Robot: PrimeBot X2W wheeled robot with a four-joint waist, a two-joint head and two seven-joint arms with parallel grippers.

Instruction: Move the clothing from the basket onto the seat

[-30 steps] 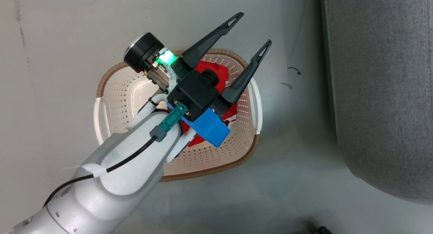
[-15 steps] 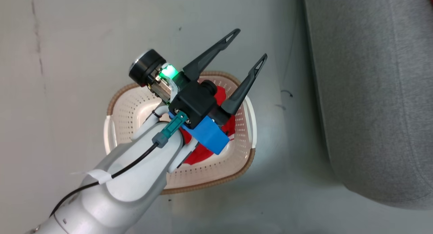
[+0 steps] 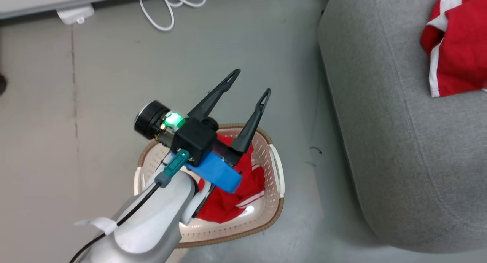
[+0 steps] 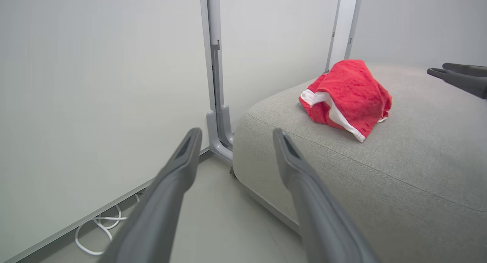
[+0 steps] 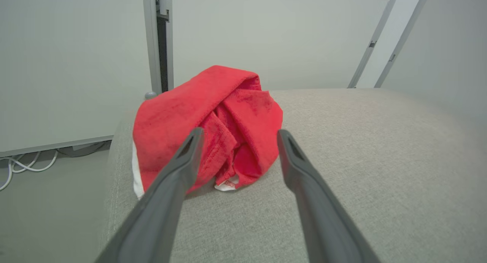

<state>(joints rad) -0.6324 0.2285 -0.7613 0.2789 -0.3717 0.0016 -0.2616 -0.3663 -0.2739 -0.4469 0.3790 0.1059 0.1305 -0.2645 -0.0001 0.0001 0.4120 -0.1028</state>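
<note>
**Left gripper** (image 3: 252,80): The two fingers are spread wide and nothing is held between them. In the head view the gripper is positioned above the basket (image 3: 266,160), with the fingertips projecting past the far rim over the floor (image 3: 114,84). The left half of the basket and part of its contents are covered by the gripper body and the pale left forearm (image 3: 152,217).

**Right gripper** (image 5: 239,133): The fingers are likewise set well apart and nothing is clamped. The gripper is directed at the garment on the seat (image 5: 213,110). Whether either finger touches the fabric cannot be determined.

**Clothing:** The garment in the basket (image 3: 224,208), red with white stripes, is crumpled against the right side wall. The garment on the seat is bunched into a heap on the upholstery of the seat (image 3: 380,141), near the corner closest to the wall.

**Surroundings:** The basket is placed on the floor beside the seat, with a strip of bare floor between the two. A white cable (image 3: 167,15) is looped along the foot of the wall, with a white plug block (image 3: 74,13) to its left. A grey upright post (image 4: 215,84) is mounted against the wall just beside the seat corner. In the left wrist view, a fingertip of the right gripper is seen at the right edge, above the seat.
</note>
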